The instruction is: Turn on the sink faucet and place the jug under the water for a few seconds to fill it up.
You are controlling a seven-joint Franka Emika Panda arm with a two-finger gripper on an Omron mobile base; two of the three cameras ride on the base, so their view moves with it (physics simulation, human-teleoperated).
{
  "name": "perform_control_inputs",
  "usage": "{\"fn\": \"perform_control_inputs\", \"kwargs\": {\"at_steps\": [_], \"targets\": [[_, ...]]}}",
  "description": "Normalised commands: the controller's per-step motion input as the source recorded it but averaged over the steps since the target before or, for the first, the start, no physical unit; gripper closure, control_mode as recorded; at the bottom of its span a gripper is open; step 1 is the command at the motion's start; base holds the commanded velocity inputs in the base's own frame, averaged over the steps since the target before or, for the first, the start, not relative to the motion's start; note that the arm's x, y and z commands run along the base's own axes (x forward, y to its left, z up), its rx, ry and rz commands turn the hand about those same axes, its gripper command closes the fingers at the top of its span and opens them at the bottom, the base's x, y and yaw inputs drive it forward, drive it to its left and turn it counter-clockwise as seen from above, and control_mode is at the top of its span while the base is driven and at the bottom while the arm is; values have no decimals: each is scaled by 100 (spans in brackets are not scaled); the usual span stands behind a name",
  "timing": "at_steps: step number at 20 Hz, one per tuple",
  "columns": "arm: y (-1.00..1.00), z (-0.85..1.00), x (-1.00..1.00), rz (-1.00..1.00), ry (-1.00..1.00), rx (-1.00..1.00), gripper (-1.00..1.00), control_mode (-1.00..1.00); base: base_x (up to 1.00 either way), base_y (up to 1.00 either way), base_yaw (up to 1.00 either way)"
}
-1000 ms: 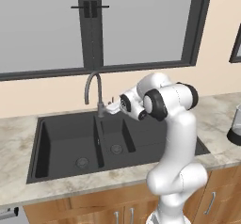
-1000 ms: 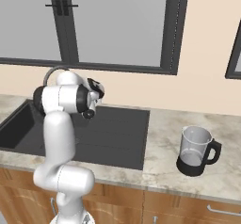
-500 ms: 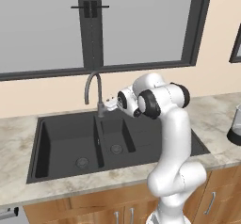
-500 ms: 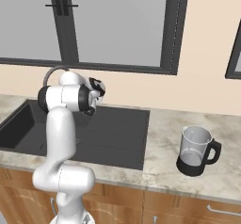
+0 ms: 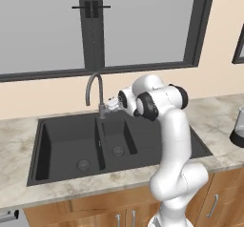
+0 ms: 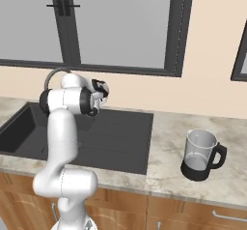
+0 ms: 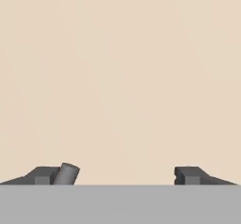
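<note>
Since no water's running yet, I've got the gripper (image 7: pixel 120 175) at frame centre by the sink faucet (image 5: pixel 94 90) lever, fingers wide apart to straddle it, while the jug (image 6: pixel 201 155) waits lower right on the counter.

The sink faucet (image 5: pixel 95 90) rises at the back edge of the sink (image 5: pixel 62 149), its lever (image 7: pixel 66 173) touching one fingertip of the claw (image 7: pixel 120 175), whose jaws stand wide. The jug (image 6: pixel 201 155) stands alone near the bench's (image 6: pixel 169 142) right front edge, open all round.
</note>
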Motion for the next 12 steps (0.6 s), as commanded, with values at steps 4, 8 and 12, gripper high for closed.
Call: {"fn": "perform_control_inputs", "kwargs": {"at_steps": [4, 8, 12], "targets": [[-31, -1, 30, -11, 0, 0, -100, -100, 0, 0, 0], [-84, -3, 15, -13, 1, 0, -100, -100, 0, 0, 0], [-100, -1, 2, -10, 7, 0, -100, -100, 0, 0, 0]]}}
